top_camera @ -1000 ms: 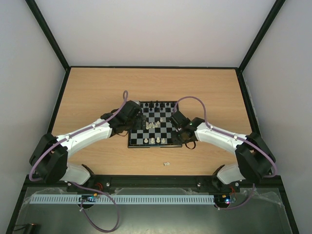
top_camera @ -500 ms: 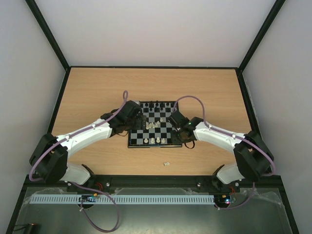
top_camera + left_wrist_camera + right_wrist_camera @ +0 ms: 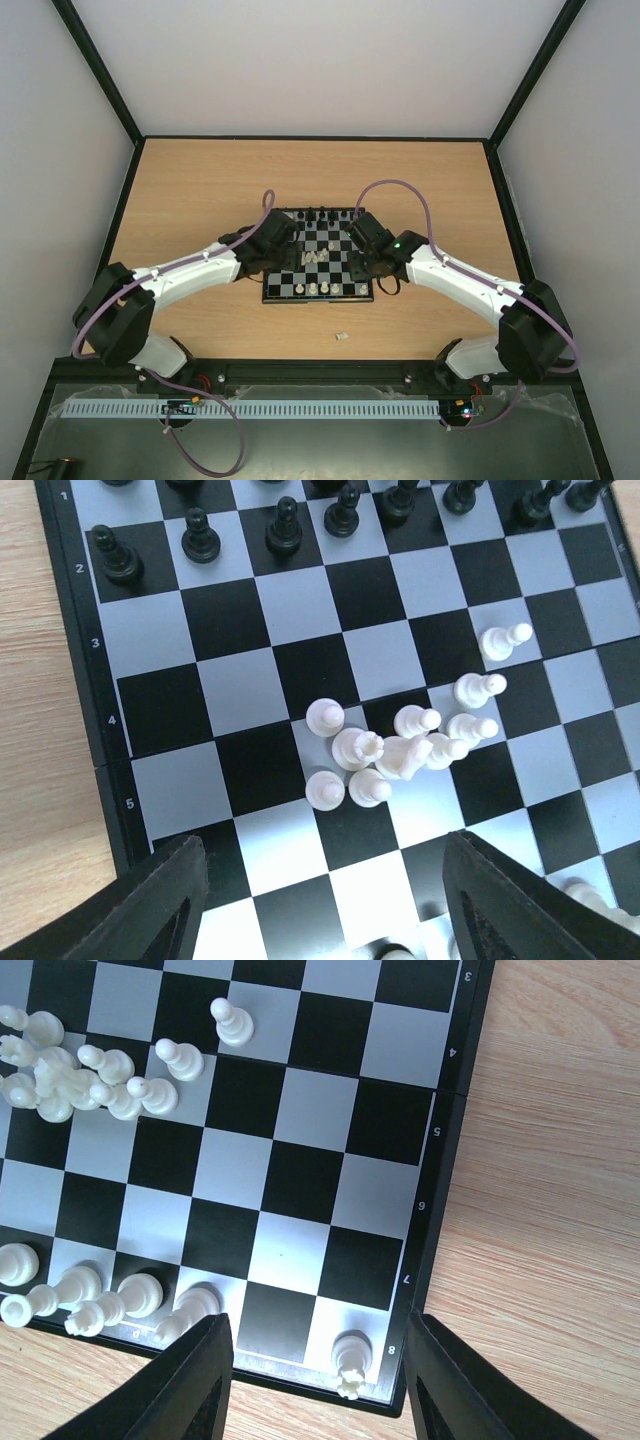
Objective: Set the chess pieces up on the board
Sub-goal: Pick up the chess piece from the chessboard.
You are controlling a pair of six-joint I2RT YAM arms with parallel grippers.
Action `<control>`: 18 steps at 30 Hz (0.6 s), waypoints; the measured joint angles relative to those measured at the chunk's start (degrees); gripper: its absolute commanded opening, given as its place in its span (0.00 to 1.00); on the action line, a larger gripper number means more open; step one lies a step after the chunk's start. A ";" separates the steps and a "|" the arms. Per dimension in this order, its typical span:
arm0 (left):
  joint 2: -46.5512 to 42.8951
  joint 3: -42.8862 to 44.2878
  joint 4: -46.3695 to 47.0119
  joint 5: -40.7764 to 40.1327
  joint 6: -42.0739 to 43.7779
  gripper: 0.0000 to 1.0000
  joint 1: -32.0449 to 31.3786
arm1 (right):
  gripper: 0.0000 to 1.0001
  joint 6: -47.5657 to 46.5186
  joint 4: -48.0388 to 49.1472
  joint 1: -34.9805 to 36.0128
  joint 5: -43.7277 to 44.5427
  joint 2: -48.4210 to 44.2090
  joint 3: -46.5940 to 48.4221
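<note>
The board (image 3: 300,270) lies mid-table between my two arms. Black chess pieces (image 3: 284,532) stand in its far rows. A cluster of white pieces (image 3: 400,748), all standing upright, crowds the centre squares. My left gripper (image 3: 325,910) hovers open over the board's left half, just short of that cluster, with only bare squares between its fingers. My right gripper (image 3: 325,1385) is open at the board's near right corner. A white rook (image 3: 350,1360) stands upright on the corner square between its fingers, touching neither. More white pieces (image 3: 80,1300) line the near row.
A single small white piece (image 3: 341,336) lies on the wooden table in front of the board. Black rails edge the tabletop, and pale walls enclose it. The arms' purple cables (image 3: 395,190) arch above the board's sides.
My right gripper has opened, leaving the white rook on the corner square, and has shifted slightly farther up the board. The left arm reached further over the board and its jaws narrowed a little.
</note>
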 measured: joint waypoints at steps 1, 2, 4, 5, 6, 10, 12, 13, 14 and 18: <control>0.50 0.00 0.15 0.00 0.00 0.63 0.00 | 0.49 -0.07 -0.11 0.00 0.11 0.00 0.00; 1.09 0.00 0.42 0.00 0.00 0.60 0.00 | 0.49 -0.11 -0.24 0.00 0.15 0.00 0.00; 2.32 0.00 0.96 0.02 0.07 0.53 0.00 | 0.49 -0.17 -0.26 0.00 0.22 0.00 0.00; 3.08 0.04 1.11 0.02 0.20 0.50 0.00 | 0.48 -0.26 -0.26 0.00 0.26 0.00 0.00; 3.87 0.15 1.18 0.02 0.22 0.48 0.00 | 0.48 -0.31 -0.26 0.00 0.33 0.00 0.00; 7.34 1.42 1.25 -0.02 0.81 0.39 0.00 | 0.48 -0.72 -0.24 -0.02 0.48 0.00 0.00; 8.50 2.21 1.42 -0.04 0.96 0.38 0.00 | 0.48 -0.94 -0.24 -0.02 0.55 0.00 0.00; 8.98 2.60 1.62 0.00 1.09 0.38 0.00 | 0.48 -1.05 -0.24 -0.02 0.55 0.00 0.00; 9.40 3.08 1.77 0.04 1.16 0.40 0.00 | 0.48 -1.16 -0.24 -0.02 0.55 0.00 0.00; 9.99 4.61 2.12 0.09 1.46 0.47 -0.11 | 0.48 -1.42 -0.24 -0.02 0.55 0.02 0.00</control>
